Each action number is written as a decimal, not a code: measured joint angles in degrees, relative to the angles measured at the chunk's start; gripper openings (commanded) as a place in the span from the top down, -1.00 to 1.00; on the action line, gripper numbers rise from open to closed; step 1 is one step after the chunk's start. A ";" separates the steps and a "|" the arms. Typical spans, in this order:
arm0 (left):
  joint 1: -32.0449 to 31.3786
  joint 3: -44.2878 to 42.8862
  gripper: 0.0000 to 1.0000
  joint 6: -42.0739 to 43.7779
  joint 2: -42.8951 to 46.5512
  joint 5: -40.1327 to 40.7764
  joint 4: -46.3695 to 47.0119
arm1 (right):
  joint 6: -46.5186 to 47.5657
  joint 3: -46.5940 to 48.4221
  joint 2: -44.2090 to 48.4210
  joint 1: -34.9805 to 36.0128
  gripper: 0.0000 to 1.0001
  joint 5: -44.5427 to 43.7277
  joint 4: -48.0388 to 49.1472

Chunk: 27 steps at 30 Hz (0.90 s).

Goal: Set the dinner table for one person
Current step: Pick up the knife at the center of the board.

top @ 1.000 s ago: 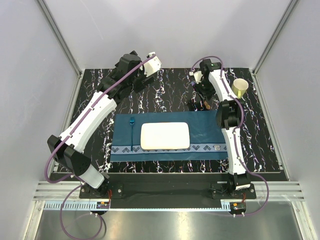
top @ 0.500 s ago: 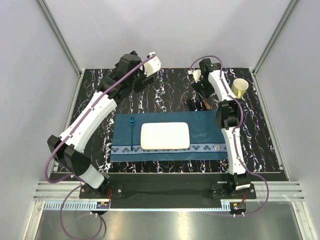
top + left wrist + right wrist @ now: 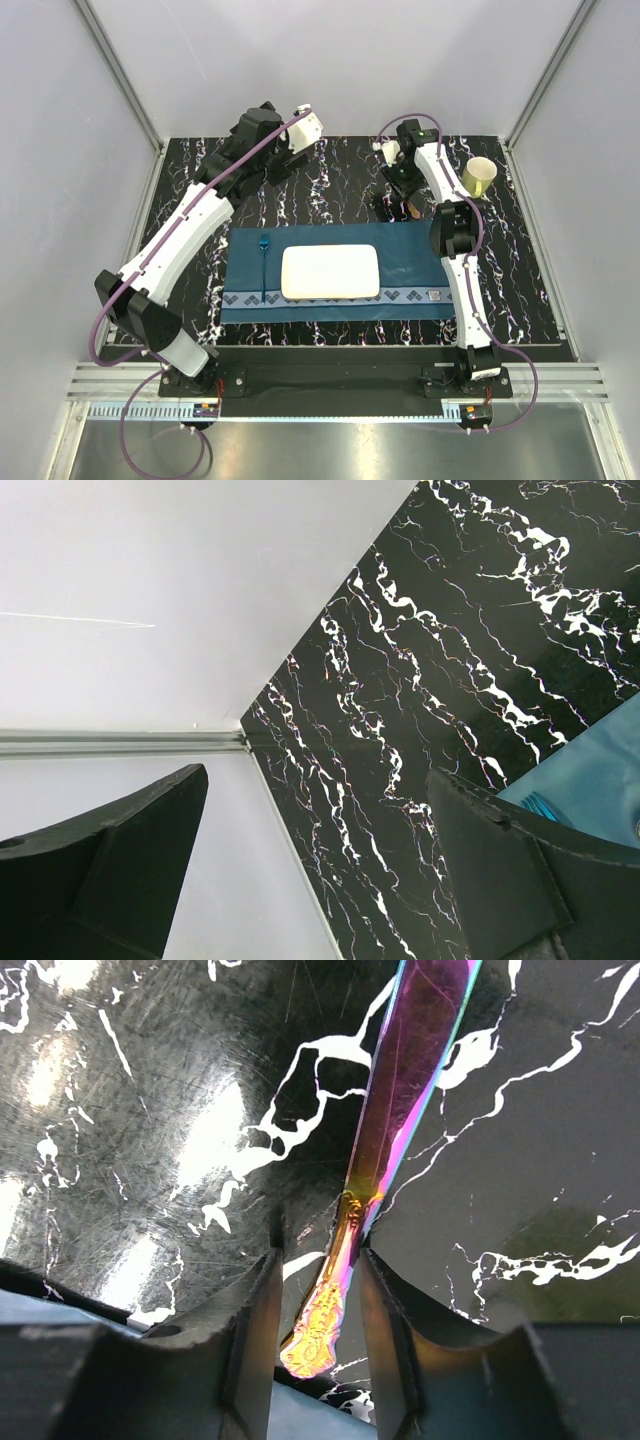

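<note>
Right gripper (image 3: 320, 1248) sits half open astride the knife (image 3: 410, 1070), at its gold handle low in the wrist frame, with a sliver of gap on one side and nothing pinched yet. The dinner table (image 3: 340, 170) fills the overhead frame's middle, with the placemat (image 3: 405, 265), plate (image 3: 330, 271) and fork (image 3: 264, 262) centred on it. The step in hand looks like fetching the knife. The next move calls for closing squarely on the handle, then lifting.

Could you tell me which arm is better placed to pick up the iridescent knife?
The right: the right gripper straddles the knife at its handle, while the left gripper hangs open far from it.
</note>
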State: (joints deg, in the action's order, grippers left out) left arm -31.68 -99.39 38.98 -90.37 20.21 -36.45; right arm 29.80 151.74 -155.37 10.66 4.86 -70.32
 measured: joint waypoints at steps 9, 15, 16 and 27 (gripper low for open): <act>-0.09 0.00 -0.97 0.24 0.00 0.02 -0.02 | -0.28 0.07 -0.09 -0.24 0.24 0.92 0.17; -0.09 0.00 -0.97 0.66 0.00 0.04 -0.02 | -1.44 -0.39 -0.07 -0.85 0.40 2.05 0.68; -0.09 0.00 -0.98 0.70 0.00 0.04 -0.02 | -1.60 -0.48 -0.04 -0.96 0.43 2.14 0.81; -0.20 -1.25 -0.97 1.55 -0.55 0.39 -0.26 | -2.67 -1.05 0.24 -1.51 1.00 2.16 1.68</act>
State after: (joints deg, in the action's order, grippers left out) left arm -31.88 -100.64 40.53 -90.91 20.60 -36.71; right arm 27.14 150.69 -155.13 9.15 7.03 -68.64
